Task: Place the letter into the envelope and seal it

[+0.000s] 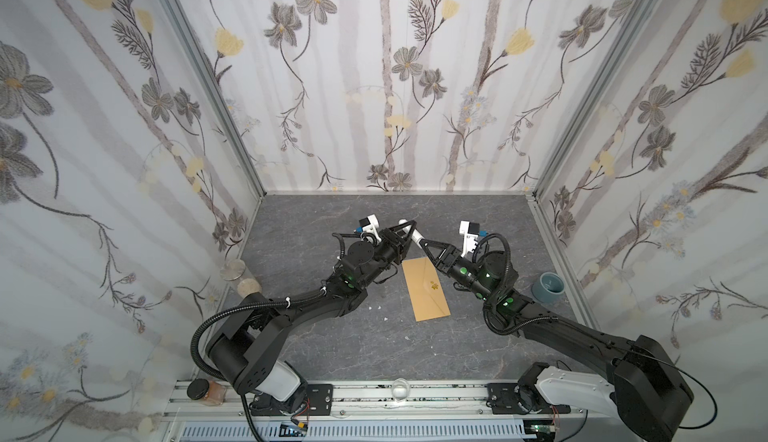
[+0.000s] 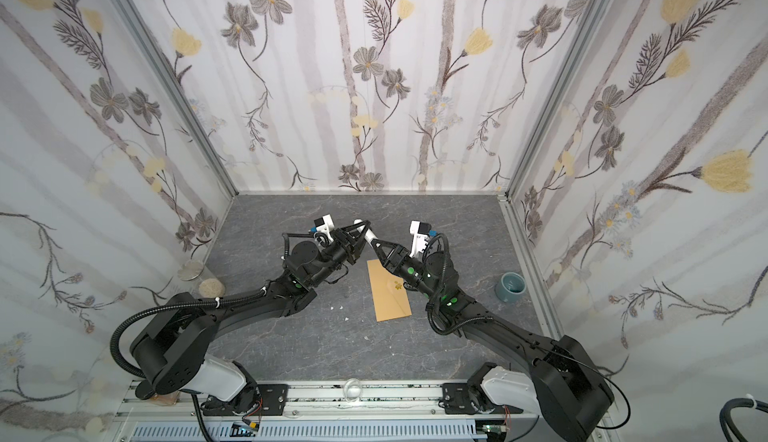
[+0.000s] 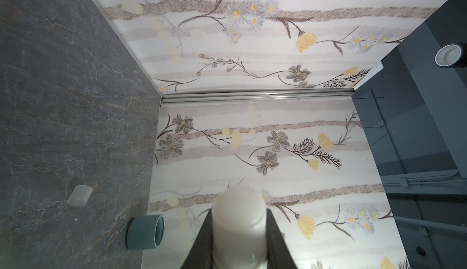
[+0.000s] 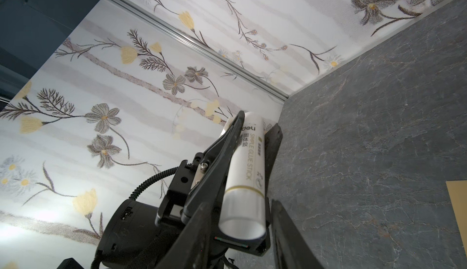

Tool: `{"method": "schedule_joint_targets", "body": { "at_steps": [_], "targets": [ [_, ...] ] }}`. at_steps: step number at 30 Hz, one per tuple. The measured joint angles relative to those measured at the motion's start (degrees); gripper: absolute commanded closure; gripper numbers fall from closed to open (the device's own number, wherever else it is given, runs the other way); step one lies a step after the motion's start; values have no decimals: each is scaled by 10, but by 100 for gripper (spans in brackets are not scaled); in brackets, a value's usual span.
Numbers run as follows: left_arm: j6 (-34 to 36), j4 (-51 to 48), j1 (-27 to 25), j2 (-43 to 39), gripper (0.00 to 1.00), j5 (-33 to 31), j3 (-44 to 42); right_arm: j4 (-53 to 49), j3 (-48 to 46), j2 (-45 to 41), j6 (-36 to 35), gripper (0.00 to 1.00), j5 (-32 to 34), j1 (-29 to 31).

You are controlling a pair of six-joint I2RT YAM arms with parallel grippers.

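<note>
Envelope lies nearer; left gripper clamps the glue stick, right gripper straddles it, we cannot tell how firmly; tugging could drop it.

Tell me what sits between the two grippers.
The white glue stick, clamped in the left gripper, reaches the right gripper; seen in both top views.

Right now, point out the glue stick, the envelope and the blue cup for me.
glue stick (image 4: 246,169): right wrist view, on its printed white barrel.
envelope (image 1: 423,292): in a top view, on bare tan paper near its middle.
blue cup (image 1: 543,296): in a top view, on its outer wall.
</note>
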Motion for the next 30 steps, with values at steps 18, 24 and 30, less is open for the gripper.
{"method": "schedule_joint_targets", "body": {
  "at_steps": [18,24,30],
  "targets": [
    [-18,16,-3,9,100,-4,5,-130,53,-22,-51,87,21,0],
    [-37,18,-5,13,100,21,17,-294,122,-53,-167,88,87,25],
    [-42,-3,-5,10,100,45,21,-411,175,-54,-288,89,181,69]
  ]
}}
